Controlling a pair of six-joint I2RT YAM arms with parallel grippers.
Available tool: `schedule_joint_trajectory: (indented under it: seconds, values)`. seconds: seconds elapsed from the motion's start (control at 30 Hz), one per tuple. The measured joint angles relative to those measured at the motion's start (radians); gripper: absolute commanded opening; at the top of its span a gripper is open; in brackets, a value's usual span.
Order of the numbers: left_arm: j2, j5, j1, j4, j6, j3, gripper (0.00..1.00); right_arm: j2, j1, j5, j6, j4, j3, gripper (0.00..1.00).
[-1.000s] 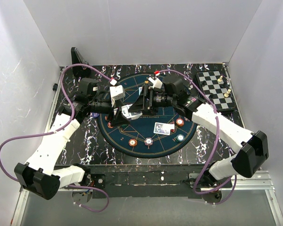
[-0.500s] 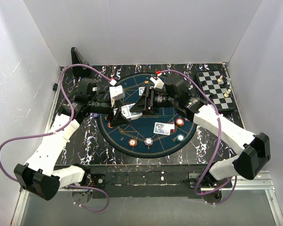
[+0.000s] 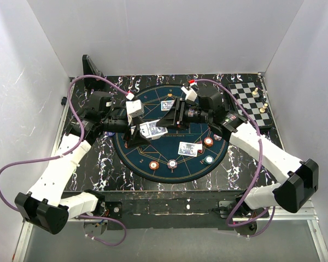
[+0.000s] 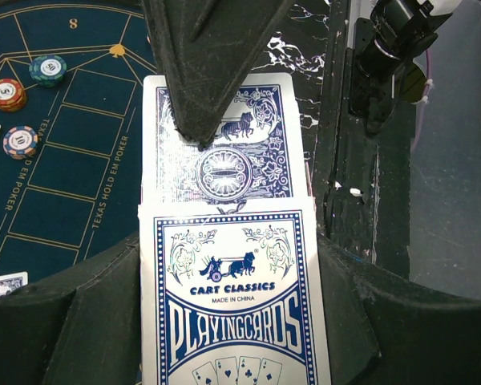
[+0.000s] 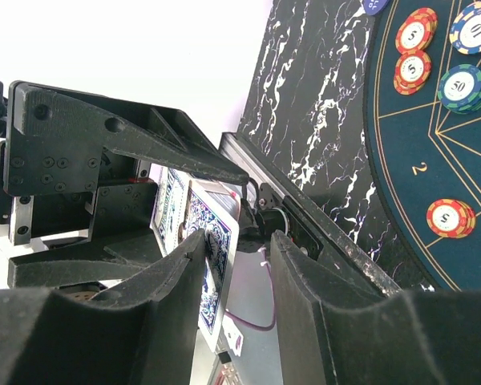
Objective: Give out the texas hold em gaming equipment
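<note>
My left gripper (image 3: 144, 131) is shut on a blue-and-white pack of playing cards (image 4: 232, 305), held above the mat's left side. One blue-backed card (image 4: 224, 160) sticks partly out of the pack's far end. My right gripper (image 3: 167, 120) faces it with its jaws open astride that card (image 5: 212, 269). One black finger (image 4: 204, 72) rests on the card's back, and a gap shows to the other finger. Striped poker chips (image 3: 208, 141) and two dealt cards (image 3: 188, 148) lie on the mat. Teal (image 4: 48, 70), orange (image 4: 8, 94) and maroon (image 4: 20, 142) chips show in the left wrist view.
The round dark-blue mat (image 3: 153, 98) fills the table's middle. A chessboard (image 3: 250, 103) with small pieces stands at the back right. More chips (image 3: 172, 164) lie along the mat's near edge. White walls enclose three sides.
My right arm has drawn back to the right, and the card now sticks further out of the pack. My left gripper has shifted slightly with the pack.
</note>
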Motion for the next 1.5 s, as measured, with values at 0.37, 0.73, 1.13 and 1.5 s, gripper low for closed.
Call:
schedule_joint_trajectory:
  seconds: [0.37,0.73,1.13,1.5]
  values:
    - [-0.001,0.000,0.000,-0.001,0.000,0.000,0.37,-0.037,-0.022,0.004,0.002,-0.026,-0.017,0.40]
    - [-0.001,-0.002,0.000,-0.004,0.001,-0.001,0.37,-0.087,-0.058,0.005,-0.007,-0.085,-0.034,0.31]
    - [0.000,-0.002,0.000,-0.003,0.001,-0.002,0.37,-0.155,-0.154,-0.030,-0.018,-0.158,-0.035,0.01]
    - [0.006,-0.005,0.000,0.002,0.005,-0.002,0.37,-0.081,-0.457,-0.186,-0.024,-0.178,0.048,0.01]
